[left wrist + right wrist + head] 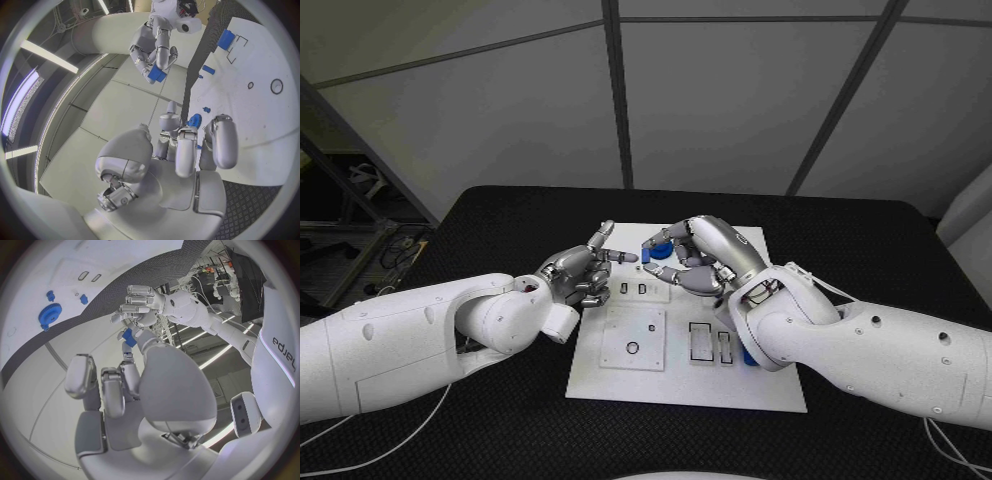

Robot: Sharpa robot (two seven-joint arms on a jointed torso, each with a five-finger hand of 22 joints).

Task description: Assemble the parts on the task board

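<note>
Head view: board (678,385) sits mid-desk (473,215). Both robot hands meet over its 12 o'clock end. Left robot hand (581,272) comes in from 9 o'clock with nothing at its fingertip. Right robot hand (692,255) comes in from 3 o'clock, pinching a blue part (655,246). Slots and the round hole on the near half look unfilled; another blue piece (749,353) shows by the right forearm, at the board's 3 o'clock edge.

Left wrist view: left robot hand (187,150) holds nothing, index finger and thumb out, the rest curled. Right robot hand (156,50) holds a blue block (156,74). Loose blue pieces (225,39) lie on the board (275,125).

Right wrist view: right robot hand (125,390) pinches a blue part (129,336). A blue gear (50,315) is on the board (37,355), apparently seated.

Judgement: early to midway; the held part not yet placed, several slots left.
</note>
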